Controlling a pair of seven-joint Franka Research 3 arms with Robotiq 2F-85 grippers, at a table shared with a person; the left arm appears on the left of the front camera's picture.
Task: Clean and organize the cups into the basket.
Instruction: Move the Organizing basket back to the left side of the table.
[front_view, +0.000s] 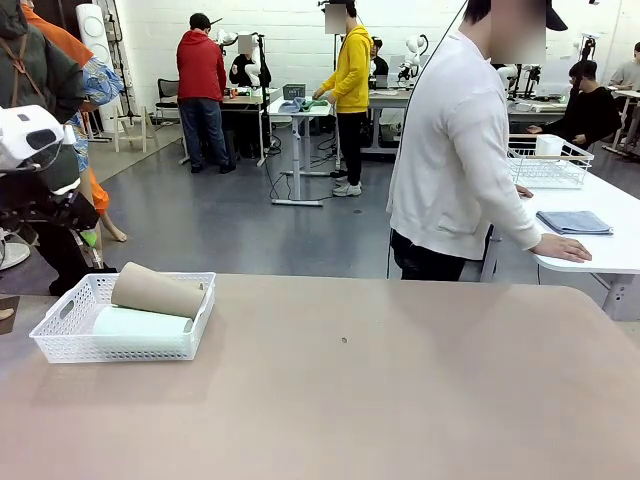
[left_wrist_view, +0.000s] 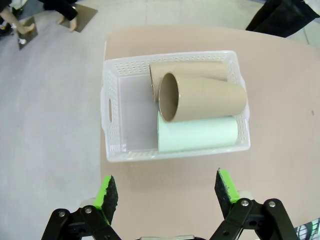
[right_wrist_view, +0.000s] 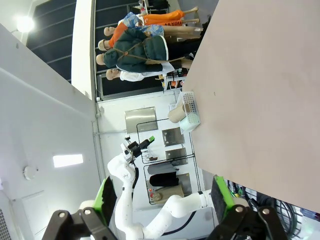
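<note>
Tan table (front_view: 400, 380): basket (left_wrist_view: 112, 107) holds three cups (left_wrist_view: 205, 97) (lying sideways)

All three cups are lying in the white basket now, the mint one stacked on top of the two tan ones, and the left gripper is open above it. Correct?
Not quite. In the left wrist view, one tan cup lies on top, across the other tan cup and the mint cup, which rests on the basket floor. All three are in, and the left gripper hangs open above.

No legible text or labels anywhere.
</note>
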